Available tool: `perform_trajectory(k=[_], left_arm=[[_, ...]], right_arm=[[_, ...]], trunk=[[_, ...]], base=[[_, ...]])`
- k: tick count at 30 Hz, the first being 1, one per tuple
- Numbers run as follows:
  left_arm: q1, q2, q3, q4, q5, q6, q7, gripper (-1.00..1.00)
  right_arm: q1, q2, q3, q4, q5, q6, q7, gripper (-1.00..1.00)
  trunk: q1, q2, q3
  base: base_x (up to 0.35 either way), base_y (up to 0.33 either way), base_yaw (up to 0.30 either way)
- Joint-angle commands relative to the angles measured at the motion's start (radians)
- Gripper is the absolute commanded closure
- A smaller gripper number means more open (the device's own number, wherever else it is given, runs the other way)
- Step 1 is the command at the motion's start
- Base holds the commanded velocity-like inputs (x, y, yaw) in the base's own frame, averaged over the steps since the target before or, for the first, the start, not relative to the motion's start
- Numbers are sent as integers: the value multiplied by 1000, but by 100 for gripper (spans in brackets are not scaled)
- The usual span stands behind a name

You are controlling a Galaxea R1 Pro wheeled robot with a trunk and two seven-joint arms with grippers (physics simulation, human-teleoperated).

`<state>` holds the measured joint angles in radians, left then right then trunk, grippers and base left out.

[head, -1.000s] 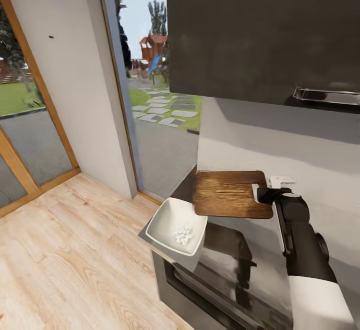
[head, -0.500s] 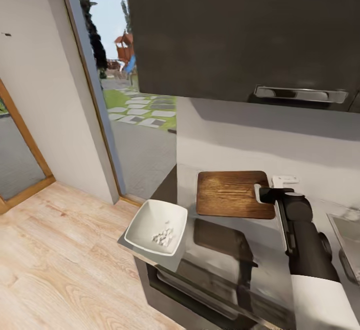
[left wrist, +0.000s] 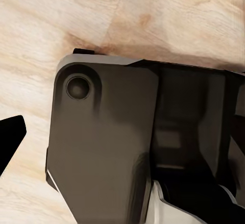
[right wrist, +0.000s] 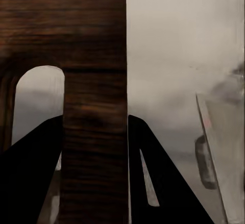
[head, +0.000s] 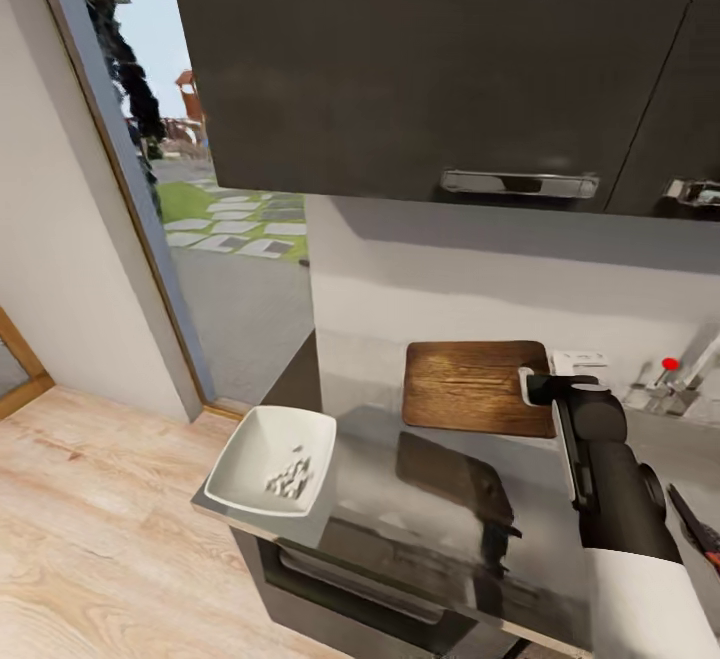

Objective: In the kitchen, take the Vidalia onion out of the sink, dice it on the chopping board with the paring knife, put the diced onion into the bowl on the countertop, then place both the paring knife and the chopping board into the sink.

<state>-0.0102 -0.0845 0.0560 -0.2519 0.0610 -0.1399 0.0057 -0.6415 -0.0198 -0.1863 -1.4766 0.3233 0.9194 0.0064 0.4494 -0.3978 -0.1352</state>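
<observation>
Kitchen corner beside a tall glazed opening.
Dark glossy wall cabinets [head: 420, 69] with chrome bar handles [head: 520, 183] hang over a pale grey wall [head: 480, 284]. Light wood plank floor [head: 90, 529] at lower left. Grey-framed window [head: 190, 229] shows lawn, stepping stones, trees and a play structure in daylight. A ceiling light glints on the cabinet front.

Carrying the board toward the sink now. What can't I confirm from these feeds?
- Grey steel sink basin: cut off by the head view's right edge; the chrome tap with red knob shows.
- Orange-red handled paring knife: head view, mostly cut by the right edge.
- Brown wooden chopping board: its handle end sits behind the right tool.
- White square bowl: its white bits are too small to identify.
- Left tool: its jaws can't be judged in the left wrist view.
</observation>
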Motion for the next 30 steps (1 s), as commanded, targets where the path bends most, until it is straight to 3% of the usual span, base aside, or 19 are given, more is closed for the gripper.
perform_trajectory(k=[1, 7, 30], left_arm=[[-1, 0, 4, 0, 6, -3, -1, -100], [-1, 6, 5, 0, 6, -3, -1, -100], [-1, 8, 4, 2, 6, -3, -1, -100]], right_arm=[[-1, 0, 1, -1, -6, 4, -9, 100], [-1, 0, 0, -1, -7, 4, -48, 100], [-1, 7, -1, -1, -15, 6, -48, 100]], trunk=[[1, -2, -2], [1, -2, -2], [1, -2, -2]], base=[[0, 0, -254], [0, 0, -273], [14, 0, -281]])
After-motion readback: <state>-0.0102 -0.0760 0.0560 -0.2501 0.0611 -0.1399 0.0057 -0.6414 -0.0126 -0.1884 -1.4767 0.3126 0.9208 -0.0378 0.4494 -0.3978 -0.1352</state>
